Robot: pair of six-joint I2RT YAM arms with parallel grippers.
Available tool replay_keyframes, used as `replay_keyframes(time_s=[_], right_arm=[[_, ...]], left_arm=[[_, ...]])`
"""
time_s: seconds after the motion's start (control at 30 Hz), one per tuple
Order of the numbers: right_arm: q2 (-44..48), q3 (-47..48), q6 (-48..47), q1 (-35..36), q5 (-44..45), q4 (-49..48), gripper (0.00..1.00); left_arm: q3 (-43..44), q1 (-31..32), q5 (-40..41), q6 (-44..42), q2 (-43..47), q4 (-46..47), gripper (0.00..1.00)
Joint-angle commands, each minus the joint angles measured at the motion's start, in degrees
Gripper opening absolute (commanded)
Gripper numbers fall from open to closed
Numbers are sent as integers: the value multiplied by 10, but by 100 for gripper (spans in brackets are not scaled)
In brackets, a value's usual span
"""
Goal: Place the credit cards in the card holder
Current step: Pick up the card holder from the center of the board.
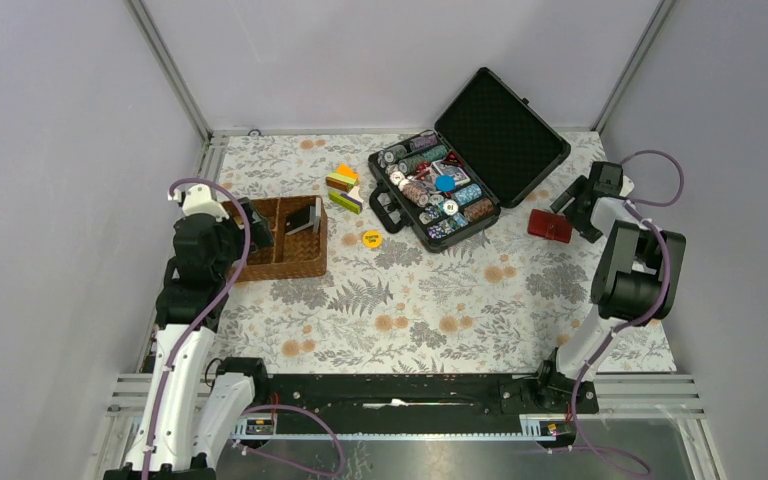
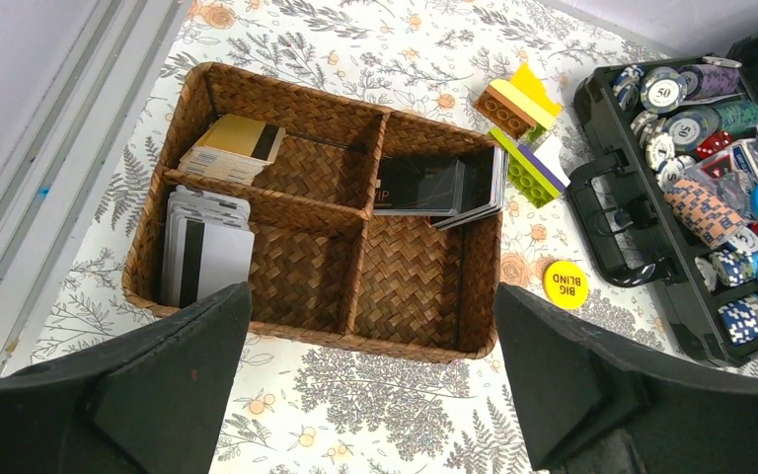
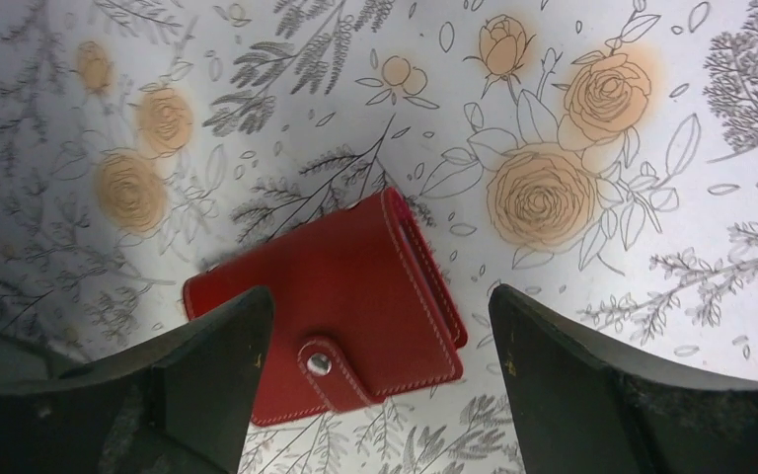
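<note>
The credit cards lie in a wicker basket (image 2: 424,341) at the left of the counter (image 1: 440,300): a whitish stack (image 2: 207,259) in the near-left compartment, a tan stack (image 2: 232,148) in the far-left one and dark cards (image 2: 434,185) in the far-right one. The left pincer (image 2: 370,296) hovers above the basket, its jaws wide apart and holding nothing. Well apart, at the right, the red wallet (image 3: 355,306) lies folded and snapped closed on the flowered cloth. The right pincer (image 3: 377,301) hangs just over it, jaws apart, one over the wallet, the other beyond its edge. Between basket and wallet sit colored blocks (image 1: 345,188), a yellow chip (image 1: 371,238) and an open black case (image 1: 480,150) of poker chips.
</note>
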State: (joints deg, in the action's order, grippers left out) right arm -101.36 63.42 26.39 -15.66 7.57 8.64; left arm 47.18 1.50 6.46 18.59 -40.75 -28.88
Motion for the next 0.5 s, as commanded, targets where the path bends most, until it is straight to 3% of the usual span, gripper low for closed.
replay_keyframes(time_s=[0.0,0.23,0.47], right_arm=[[-43,49,-20,-14,-63,46,86],[-72,52,-25,-25,-120,47,81],[-70,32,-18,-25,-152,40,60]], left_arm=[[-7,-4,-20,6,14,34,99],[-6,-8,-32,4,13,34,99],[-7,-10,-36,5,16,34,99]])
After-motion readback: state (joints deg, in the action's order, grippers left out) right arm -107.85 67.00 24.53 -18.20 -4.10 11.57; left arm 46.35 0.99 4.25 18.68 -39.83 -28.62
